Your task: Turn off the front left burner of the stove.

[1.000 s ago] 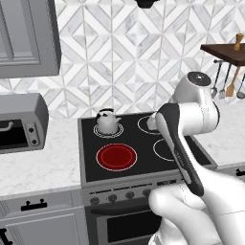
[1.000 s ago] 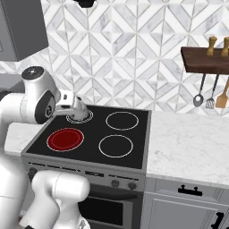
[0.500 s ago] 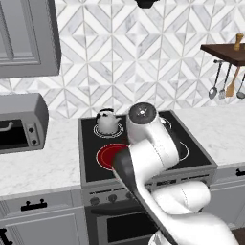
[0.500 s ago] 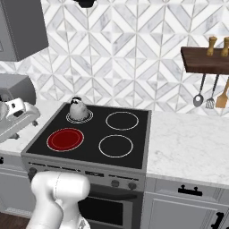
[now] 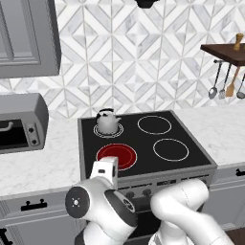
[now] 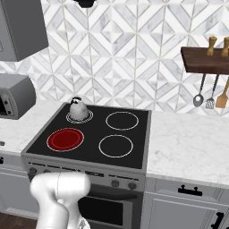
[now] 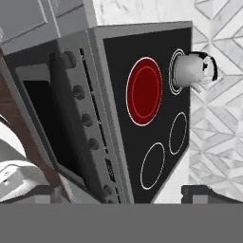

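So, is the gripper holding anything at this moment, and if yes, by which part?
Nothing is held. In the hand view the gripper is open, with only air between its fingertips, and it faces the stove, apart from the knobs. The front left burner glows red.

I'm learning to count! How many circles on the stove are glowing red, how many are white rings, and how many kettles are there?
Red glowing burner: 1, the front left burner
Plain white ring burners: 2, back right ring and front right ring
Ringed burner under the kettle: 1
Kettles: 1, the kettle
Total: 4 burners on the stove and 1 kettle, 5 things.
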